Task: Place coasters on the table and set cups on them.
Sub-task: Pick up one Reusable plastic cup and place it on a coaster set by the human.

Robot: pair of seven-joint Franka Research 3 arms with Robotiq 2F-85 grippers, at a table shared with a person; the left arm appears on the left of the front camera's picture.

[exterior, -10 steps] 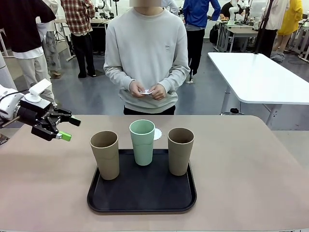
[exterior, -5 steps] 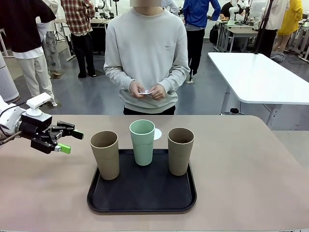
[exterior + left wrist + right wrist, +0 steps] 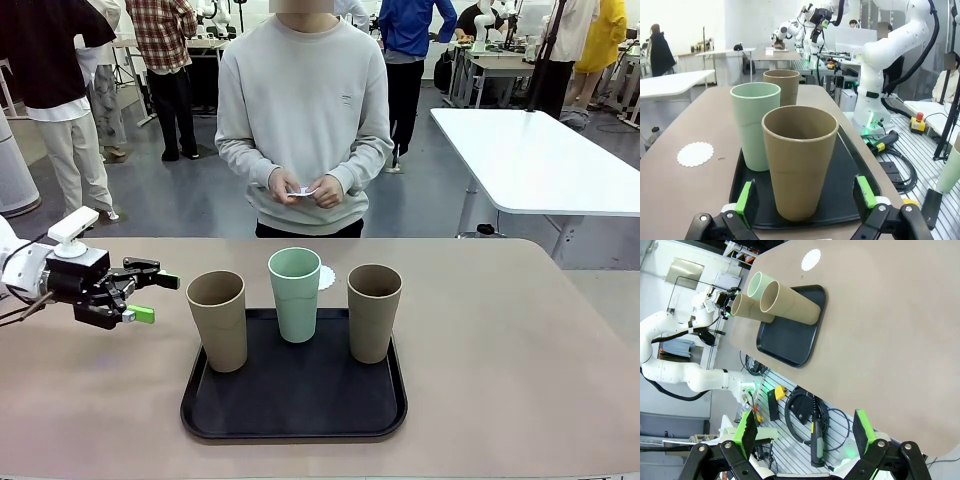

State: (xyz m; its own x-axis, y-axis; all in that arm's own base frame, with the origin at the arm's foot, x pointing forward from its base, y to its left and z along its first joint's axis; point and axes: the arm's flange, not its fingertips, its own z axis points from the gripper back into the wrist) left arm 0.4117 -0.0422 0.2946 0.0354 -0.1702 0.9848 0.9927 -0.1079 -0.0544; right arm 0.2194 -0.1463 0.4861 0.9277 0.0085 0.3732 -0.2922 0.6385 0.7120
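Three cups stand on a black tray (image 3: 295, 415): a brown one (image 3: 218, 320) at the left, a mint green one (image 3: 295, 295) in the middle and a brown one (image 3: 373, 312) at the right. One white lacy coaster (image 3: 326, 277) lies on the beige table (image 3: 520, 340) behind the green cup. The person at the far side holds more white coasters (image 3: 303, 189) in both hands. My left gripper (image 3: 157, 298) hangs open just left of the left brown cup, level with its upper half. From the left wrist, that cup (image 3: 799, 165) stands just beyond the open fingers (image 3: 745, 197), apart from them. My right gripper (image 3: 805, 432) is open and holds nothing, off the table's edge.
A white table (image 3: 540, 160) stands at the back right. The right arm's white base (image 3: 880, 75) stands beside the table's near side. In the right wrist view the tray (image 3: 790, 340) and the coaster (image 3: 811, 259) lie far off. Other people stand in the background.
My left gripper has moved right and slightly down toward the left brown cup, staying open. The cups, the coaster and the person's hands have not moved.
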